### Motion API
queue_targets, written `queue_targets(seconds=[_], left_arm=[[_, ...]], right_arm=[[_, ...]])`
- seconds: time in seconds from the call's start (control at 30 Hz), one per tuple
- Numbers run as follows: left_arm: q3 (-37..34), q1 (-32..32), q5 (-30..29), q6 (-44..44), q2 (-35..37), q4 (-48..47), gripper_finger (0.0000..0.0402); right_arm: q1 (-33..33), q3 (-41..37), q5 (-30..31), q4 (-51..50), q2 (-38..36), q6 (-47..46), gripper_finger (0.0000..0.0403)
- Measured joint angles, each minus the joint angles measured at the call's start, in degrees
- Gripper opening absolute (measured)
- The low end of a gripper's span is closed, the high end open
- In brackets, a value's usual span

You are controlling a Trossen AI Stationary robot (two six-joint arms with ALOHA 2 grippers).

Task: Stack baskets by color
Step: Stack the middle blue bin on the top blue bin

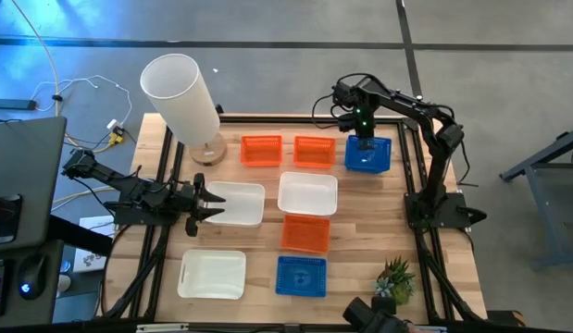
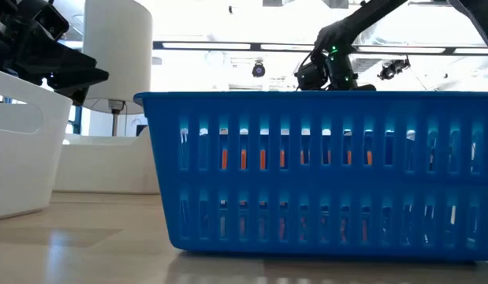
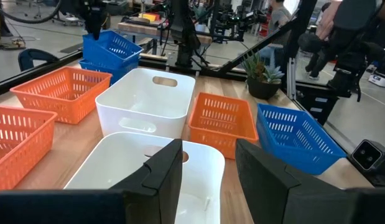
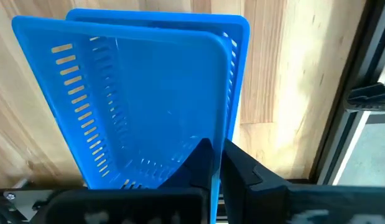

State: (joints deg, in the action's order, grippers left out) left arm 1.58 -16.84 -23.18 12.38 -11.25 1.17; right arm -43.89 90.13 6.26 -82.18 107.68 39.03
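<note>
At the table's far right, my right gripper (image 1: 364,141) points down, shut on a blue basket (image 4: 136,106). That basket hangs tilted over a second blue basket (image 4: 239,74), which stands on the table. My left gripper (image 1: 212,203) stands open and nearly level at the left end of a white basket (image 1: 238,204). In the left wrist view its fingers (image 3: 161,180) straddle that basket's rim (image 3: 195,155); no touch shows. Two orange baskets (image 1: 261,149) (image 1: 314,150) stand at the far edge. Another white basket (image 1: 307,194), an orange one (image 1: 305,233), a blue one (image 1: 301,275) and a white one (image 1: 212,274) stand nearer. My right gripper pinches the upper blue basket's far long side wall between its two fingers, one inside the basket and one outside. The fingers come from above, pointing down. The basket is tilted over the lower blue basket; whether its low end rests in it I cannot tell.
A tall white cylinder on a wooden base (image 1: 182,95) stands at the far left corner. A small green plant (image 1: 394,276) stands at the near right corner. Dark frame rails (image 1: 408,176) run along the table's right and left sides.
</note>
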Motion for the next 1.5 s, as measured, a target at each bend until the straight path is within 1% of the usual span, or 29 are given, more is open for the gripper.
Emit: queue_targets(seconds=[0.2, 0.37, 0.53, 0.63, 0.73, 0.87, 0.9, 1.13, 1.2, 1.33, 1.5], left_arm=[[0.0, 0.0, 0.0, -0.1, 0.0, 0.0, 0.0137], [0.0, 0.0, -0.1, -0.1, 0.0, 0.0, 0.0137], [0.0, 0.0, -0.2, -0.1, 0.0, 0.0, 0.0137], [0.0, 0.0, -0.2, 0.0, 0.0, 0.0, 0.0137], [0.0, 0.0, -0.2, -0.1, 0.0, 0.0, 0.0137], [0.0, 0.0, -0.2, -0.1, 0.0, 0.0, 0.0137], [0.0, 0.0, -0.2, -0.1, 0.0, 0.0, 0.0137], [0.0, 0.0, -0.2, -0.1, 0.0, 0.0, 0.0137], [0.0, 0.0, -0.2, -0.1, 0.0, 0.0, 0.0137], [0.0, 0.0, -0.2, 0.0, 0.0, 0.0, 0.0137], [0.0, 0.0, -0.2, 0.0, 0.0, 0.0, 0.0137]], right_arm=[[1.1, 0.0, 4.0, 0.8, 0.0, 0.0, 0.0039], [1.6, 0.0, 4.3, 1.4, 0.0, 0.0, 0.0068], [1.2, 0.0, 2.1, 2.7, 0.1, -0.2, 0.0072], [1.0, 0.0, 2.5, 2.7, 1.2, -1.7, 0.0072], [1.0, 0.0, 4.4, 2.6, 2.5, -3.6, 0.0062], [1.2, 0.0, 5.3, 1.6, 3.2, -3.0, 0.0013], [1.2, 0.0, 5.1, 1.3, 3.2, -2.7, 0.0007], [0.8, 1.0, 5.1, -2.3, 3.3, -1.6, 0.0002], [0.7, 1.3, 4.7, -2.2, 3.3, -1.3, 0.0001], [0.8, 0.4, 1.5, -0.9, 3.3, -1.0, 0.0001], [1.2, -1.5, 2.0, -0.8, 3.3, -1.0, 0.0001]])
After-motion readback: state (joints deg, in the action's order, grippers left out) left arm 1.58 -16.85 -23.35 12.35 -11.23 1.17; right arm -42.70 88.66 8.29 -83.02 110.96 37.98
